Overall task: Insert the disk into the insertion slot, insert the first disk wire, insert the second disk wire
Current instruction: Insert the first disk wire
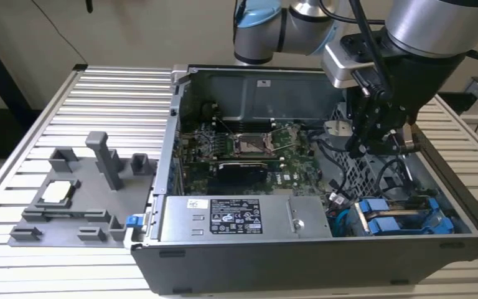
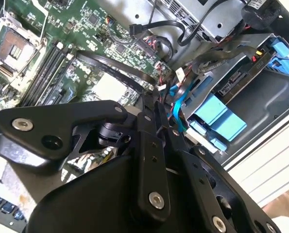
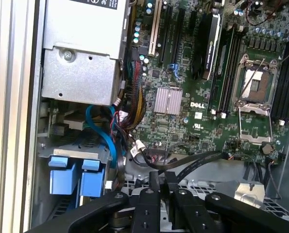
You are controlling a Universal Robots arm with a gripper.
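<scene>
The disk (image 1: 398, 219), in its bright blue carrier, lies in the insertion slot (image 1: 465, 219), the grey bay at the case's front corner on the exterior view's right. Its blue end tabs (image 3: 66, 175) and carrier (image 2: 217, 115) show in both wrist views. A blue wire (image 3: 103, 132) curves along the bay, and a flat black wire (image 3: 197, 162) crosses the board just past my fingertips. My gripper (image 1: 363, 148) hangs inside the case above the perforated cage, behind the bay. Its black fingers (image 3: 154, 187) stand together, and I see nothing held between them (image 2: 155, 99).
The silver labelled power-supply box (image 1: 239, 218) sits beside the bay along the case's front wall. The green motherboard (image 1: 248, 149) with its processor socket fills the case floor. A grey fixture plate (image 1: 73, 193) with posts lies on the slatted table at the exterior view's left.
</scene>
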